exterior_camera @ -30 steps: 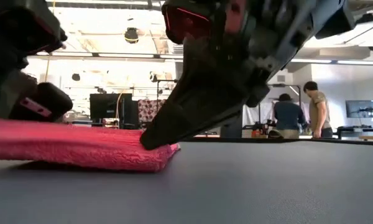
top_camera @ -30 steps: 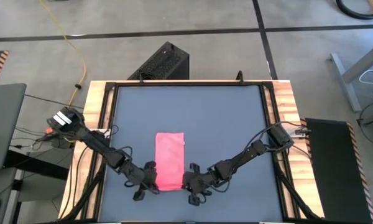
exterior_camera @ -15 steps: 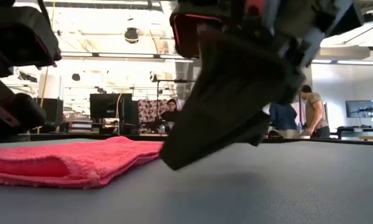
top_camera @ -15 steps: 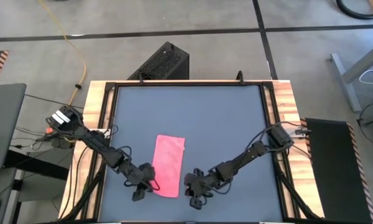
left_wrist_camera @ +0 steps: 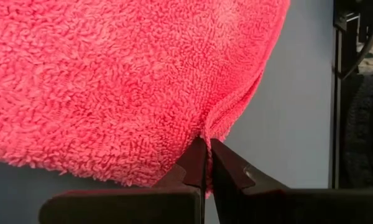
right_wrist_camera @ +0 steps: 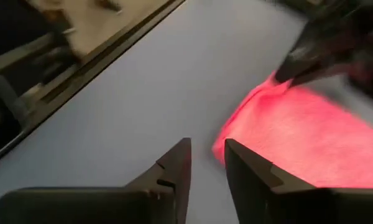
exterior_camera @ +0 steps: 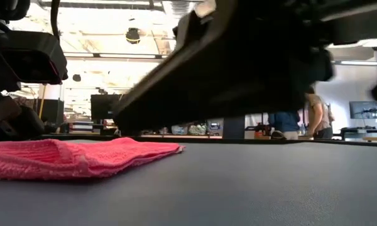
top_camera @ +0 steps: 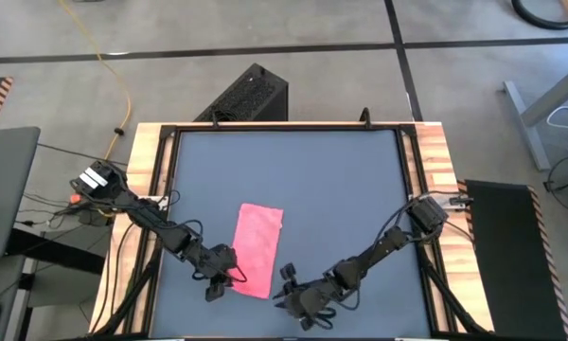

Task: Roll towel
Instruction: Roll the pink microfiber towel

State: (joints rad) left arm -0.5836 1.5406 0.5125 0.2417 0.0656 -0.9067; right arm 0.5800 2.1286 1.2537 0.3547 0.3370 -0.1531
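Observation:
The pink towel [top_camera: 258,248] lies flat on the dark grey table [top_camera: 312,170], a narrow strip slanting from far right to near left. It also shows in the low view [exterior_camera: 69,157] and in the right wrist view [right_wrist_camera: 292,130]. My left gripper [top_camera: 230,275] is at the towel's near left side and is shut on its edge [left_wrist_camera: 206,146]. My right gripper [top_camera: 282,286] is to the right of the towel's near end, apart from it. Its fingers [right_wrist_camera: 208,149] are a little open and empty, with bare table between them. My left gripper pinches the towel's hemmed edge [left_wrist_camera: 216,118] between its two fingers, near the near left corner. The fingers come low over the table from the left. The cloth puckers into a small crease at the fingertips. The rest of the towel lies on the table.
A black and wooden frame [top_camera: 151,189] runs round the tabletop. Bare table lies to the far side and to the right of the towel. In the low view, people [exterior_camera: 314,116] stand in the room beyond the table.
My right gripper has come off the towel's near right corner and drawn back toward the table's near edge. My left gripper has kept its hold and stayed about where it was. The towel now lies slanted, and its raised near end has sunk flat.

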